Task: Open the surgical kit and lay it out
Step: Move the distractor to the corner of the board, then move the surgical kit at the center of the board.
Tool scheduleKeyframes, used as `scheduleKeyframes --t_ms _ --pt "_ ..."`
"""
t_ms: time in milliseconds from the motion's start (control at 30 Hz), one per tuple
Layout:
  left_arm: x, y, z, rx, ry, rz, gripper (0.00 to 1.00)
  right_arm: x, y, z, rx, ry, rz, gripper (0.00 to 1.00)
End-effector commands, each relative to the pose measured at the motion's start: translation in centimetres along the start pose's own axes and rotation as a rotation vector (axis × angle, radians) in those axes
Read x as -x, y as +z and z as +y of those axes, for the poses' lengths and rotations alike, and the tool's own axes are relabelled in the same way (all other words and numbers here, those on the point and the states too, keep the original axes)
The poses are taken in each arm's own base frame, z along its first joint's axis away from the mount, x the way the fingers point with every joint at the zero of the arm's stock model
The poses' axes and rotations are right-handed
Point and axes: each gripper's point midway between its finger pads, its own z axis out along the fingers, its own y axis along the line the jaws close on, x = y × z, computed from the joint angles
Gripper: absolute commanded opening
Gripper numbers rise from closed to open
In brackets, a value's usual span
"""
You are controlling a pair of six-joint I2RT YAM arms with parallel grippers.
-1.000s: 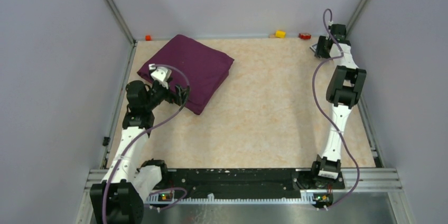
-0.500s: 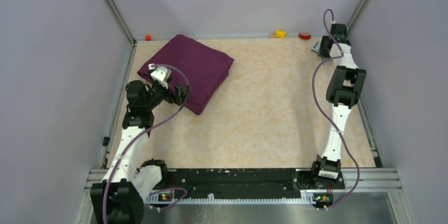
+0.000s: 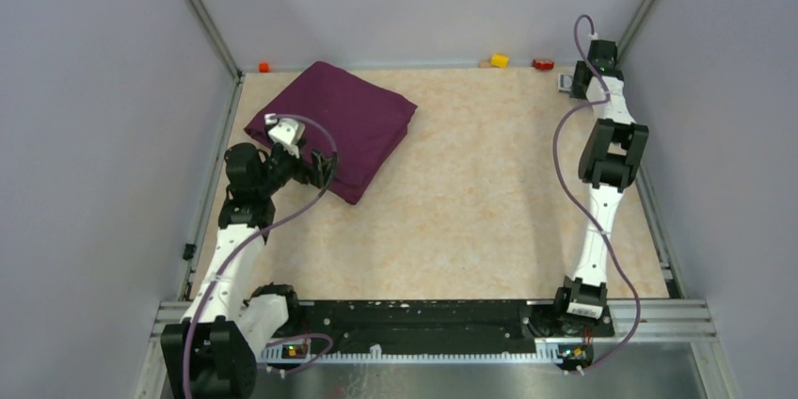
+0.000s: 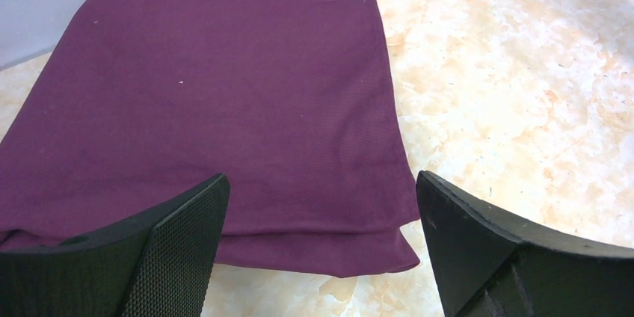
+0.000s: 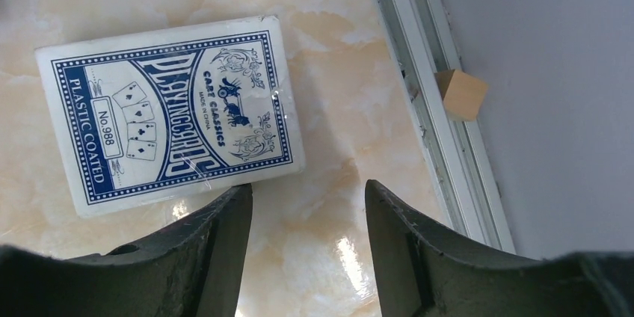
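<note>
The table (image 3: 489, 201) is a smooth board with a beige marble pattern, and only a card packet on it is displaced since a second ago. The wrap (image 4: 224, 93), a dark purple woven cloth folded into a flat, soft rectangle, is found at the far left corner, closed. Its contents are not seen, so they are judged to be inside.

The left gripper (image 4: 320, 182) is held fully open at the near folded edge of the wrap. This edge is seen between its black textured fingers, and no movement is noticed there.

Of the arms, only the right is changed: it is stretched a little further into the far right corner. The right gripper (image 5: 306, 190) is open with nothing between its fingers, just beside the glossy blue-white card packet (image 5: 172, 115), which is no part of the task. Therefore the opening is judged as not yet begun.

A small tan block (image 5: 461, 94) is seen behind the metal rail (image 5: 419, 70).
</note>
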Motion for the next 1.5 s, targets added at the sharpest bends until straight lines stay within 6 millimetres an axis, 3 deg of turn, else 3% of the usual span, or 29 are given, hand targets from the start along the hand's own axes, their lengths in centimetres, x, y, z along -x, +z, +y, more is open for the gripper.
scheduleKeyframes --t_ms 0,133,267,367,600,867,1133,1300,1467 --pt "1.1 0.0 1.0 0.046 0.015 -0.045 0.99 -0.2 0.4 -1.0 -0.025 -0.010 0.009 0.57" --pt "1.7 -0.1 3.8 0.202 -0.044 -0.036 0.99 1.5 -2.6 1.0 0.127 0.029 -0.039 0.63" --pt "2.0 0.1 7.1 0.350 -0.097 0.026 0.99 3.7 -8.0 2.5 0.261 0.091 -0.141 0.71" --pt "1.9 0.8 9.4 0.415 -0.113 0.091 0.99 3.6 -12.4 4.0 0.348 0.092 -0.182 0.75" --pt "0.8 3.7 15.3 0.478 -0.201 0.196 0.99 -0.3 -20.3 11.2 0.597 0.092 -0.149 0.87" --pt "-1.0 8.1 22.6 0.438 -0.305 0.235 0.99 -7.4 -29.4 23.3 0.969 0.130 -0.027 0.89" --pt "-3.2 11.0 28.0 0.436 -0.465 0.188 0.99 -12.4 -36.4 31.8 1.242 0.119 0.077 0.89" --pt "-5.5 12.8 28.2 0.323 -0.567 0.169 0.99 -14.9 -39.9 34.9 1.356 0.063 0.140 0.89" --pt "-7.9 14.0 26.2 0.196 -0.697 0.174 0.99 -15.3 -41.0 35.4 1.408 0.053 0.164 0.88"
